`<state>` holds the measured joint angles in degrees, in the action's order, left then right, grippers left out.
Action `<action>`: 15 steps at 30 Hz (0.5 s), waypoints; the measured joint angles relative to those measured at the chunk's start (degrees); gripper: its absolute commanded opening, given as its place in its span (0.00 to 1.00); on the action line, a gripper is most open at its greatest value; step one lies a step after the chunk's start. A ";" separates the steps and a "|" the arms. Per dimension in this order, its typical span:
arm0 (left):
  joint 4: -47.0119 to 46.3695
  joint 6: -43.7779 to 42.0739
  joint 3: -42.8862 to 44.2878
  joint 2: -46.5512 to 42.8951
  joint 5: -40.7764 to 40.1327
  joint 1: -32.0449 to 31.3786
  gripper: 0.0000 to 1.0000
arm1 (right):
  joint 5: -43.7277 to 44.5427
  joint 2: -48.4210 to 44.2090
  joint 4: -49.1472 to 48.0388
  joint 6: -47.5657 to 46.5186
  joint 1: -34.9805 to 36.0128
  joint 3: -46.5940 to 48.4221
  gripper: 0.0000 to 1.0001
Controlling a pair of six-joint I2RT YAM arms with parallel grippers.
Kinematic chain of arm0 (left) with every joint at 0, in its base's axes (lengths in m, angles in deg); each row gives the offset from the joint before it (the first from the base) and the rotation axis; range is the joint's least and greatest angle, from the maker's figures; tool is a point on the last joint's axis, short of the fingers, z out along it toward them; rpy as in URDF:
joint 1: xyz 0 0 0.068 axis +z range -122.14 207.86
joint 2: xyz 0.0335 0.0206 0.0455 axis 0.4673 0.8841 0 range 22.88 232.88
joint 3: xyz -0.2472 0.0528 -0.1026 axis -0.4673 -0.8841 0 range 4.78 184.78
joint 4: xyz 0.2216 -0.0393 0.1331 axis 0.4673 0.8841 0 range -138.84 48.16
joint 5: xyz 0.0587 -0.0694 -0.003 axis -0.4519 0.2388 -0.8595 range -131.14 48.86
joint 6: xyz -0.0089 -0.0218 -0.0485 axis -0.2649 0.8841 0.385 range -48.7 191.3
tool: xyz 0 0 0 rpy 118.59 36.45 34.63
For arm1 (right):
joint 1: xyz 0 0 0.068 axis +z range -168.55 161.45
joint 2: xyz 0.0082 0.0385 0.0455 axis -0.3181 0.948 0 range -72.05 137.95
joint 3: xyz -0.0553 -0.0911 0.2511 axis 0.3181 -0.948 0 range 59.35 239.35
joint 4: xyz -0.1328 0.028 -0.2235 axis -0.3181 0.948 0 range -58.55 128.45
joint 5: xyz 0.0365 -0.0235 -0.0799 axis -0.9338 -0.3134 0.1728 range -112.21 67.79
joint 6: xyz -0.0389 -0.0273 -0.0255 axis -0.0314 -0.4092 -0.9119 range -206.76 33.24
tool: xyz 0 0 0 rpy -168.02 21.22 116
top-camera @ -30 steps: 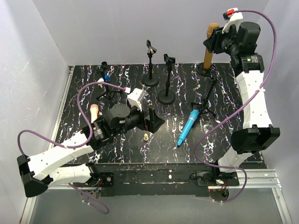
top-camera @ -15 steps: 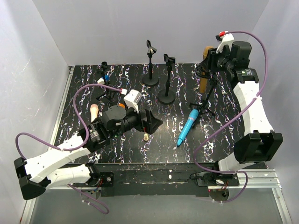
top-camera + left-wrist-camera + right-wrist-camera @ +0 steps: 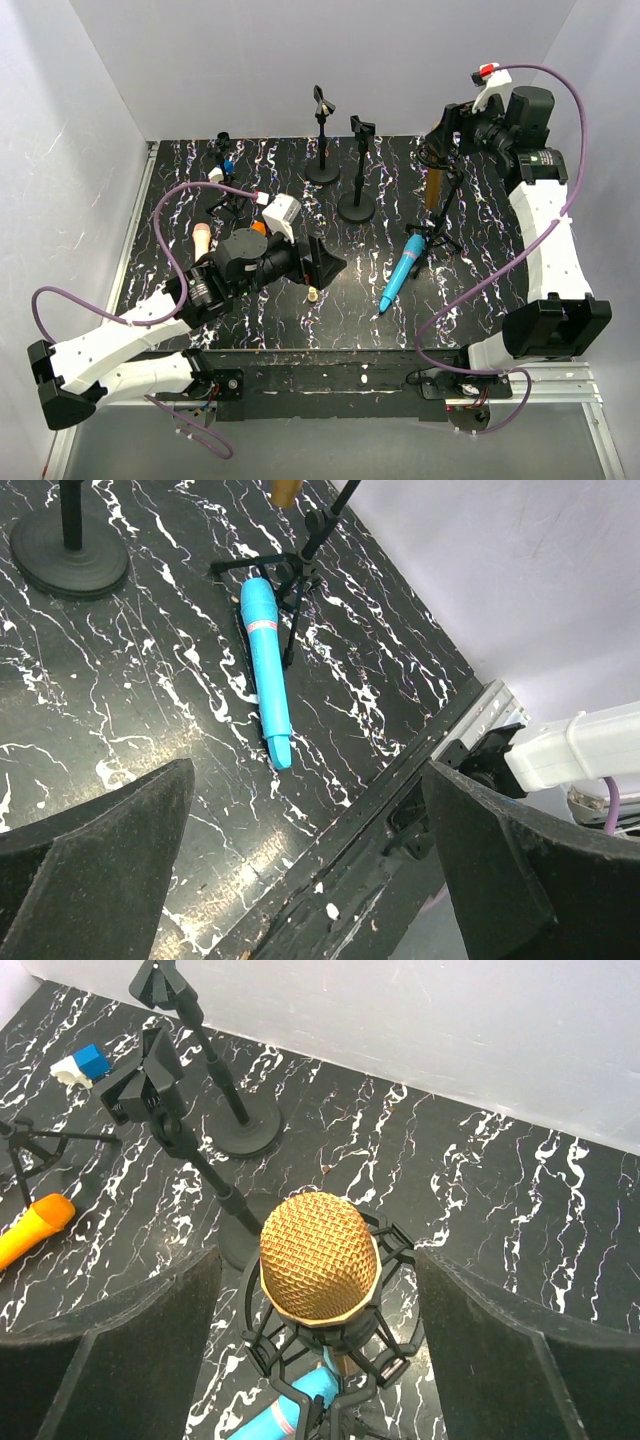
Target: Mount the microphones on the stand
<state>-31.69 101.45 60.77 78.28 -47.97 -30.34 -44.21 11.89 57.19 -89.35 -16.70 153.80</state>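
Observation:
The golden-brown microphone [image 3: 320, 1257] stands upright in the black shock mount [image 3: 262, 1355] of the tripod stand [image 3: 441, 222] at the right. My right gripper [image 3: 318, 1265] is open, its fingers on either side of the microphone's mesh head and apart from it. The light blue microphone [image 3: 403, 268] lies flat on the table by the tripod's legs. In front of the open, empty left gripper [image 3: 326, 260] lies that blue microphone [image 3: 265, 665]. The orange microphone [image 3: 35, 1228] lies at the left, mostly hidden by my left arm from above. The pale pink microphone [image 3: 203, 238] lies beside the left arm.
Two black round-base clip stands [image 3: 322, 140] [image 3: 358, 170] stand at the back middle. A small tripod [image 3: 225, 200] and a blue-and-white block [image 3: 228, 160] sit at the back left. A tiny beige peg [image 3: 313, 293] lies near the left gripper. The table's front rail [image 3: 420, 780] is close.
My right gripper came down with the golden-brown microphone, which now sits in the shock mount, and the jaws have opened off it. The left arm stayed almost still.

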 measured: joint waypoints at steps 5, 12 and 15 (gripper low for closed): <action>0.63 0.39 -0.26 -1.42 -0.02 0.00 0.98 | -3.87 -1.68 2.01 -0.79 -2.01 0.59 0.89; 1.22 0.48 -0.35 -2.75 -0.04 0.00 0.98 | -17.97 -11.65 5.84 -2.25 -8.48 -1.46 0.91; 1.79 0.46 -0.50 -2.89 -0.04 0.00 0.98 | -23.12 -18.58 6.08 -2.71 -8.98 -6.71 0.92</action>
<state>-29.90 101.91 60.27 75.39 -48.01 -30.34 -67.33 -6.68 63.26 -92.06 -25.69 147.09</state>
